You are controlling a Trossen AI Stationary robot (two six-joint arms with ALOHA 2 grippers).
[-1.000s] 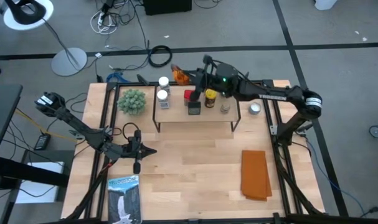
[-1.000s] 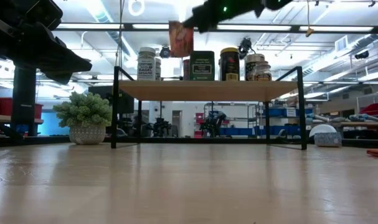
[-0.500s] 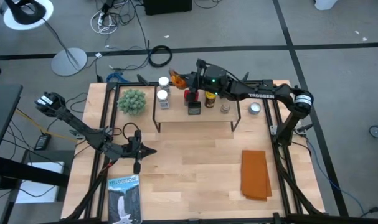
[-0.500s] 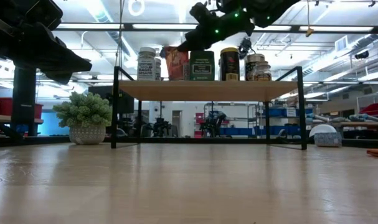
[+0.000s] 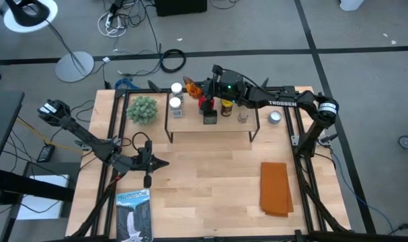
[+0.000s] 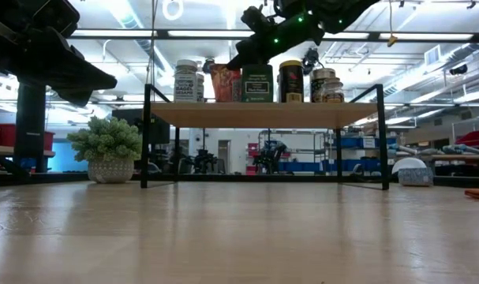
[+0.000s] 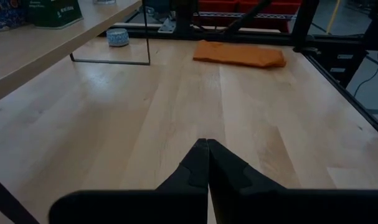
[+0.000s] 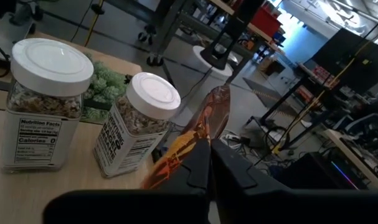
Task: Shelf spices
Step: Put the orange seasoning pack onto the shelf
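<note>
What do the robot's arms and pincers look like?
Both arms are dark, nearly black, built from slim jointed segments. The right arm carries white lettering along its side, a pale ring at one joint and a small green light near the wrist. The left arm looks plain. Each pincer, like the left pincer, has two flat, dark, wedge-shaped fingers.

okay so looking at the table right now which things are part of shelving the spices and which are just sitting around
Part of the job:
- shelf
- two white-lidded jars
- orange-brown packet, pinched in the right tool
- red box
- dark box
- yellow-lidded jar
- small jar

Just lying about:
- potted plant
- folded orange cloth
- blue-and-white book
- small tin
</note>
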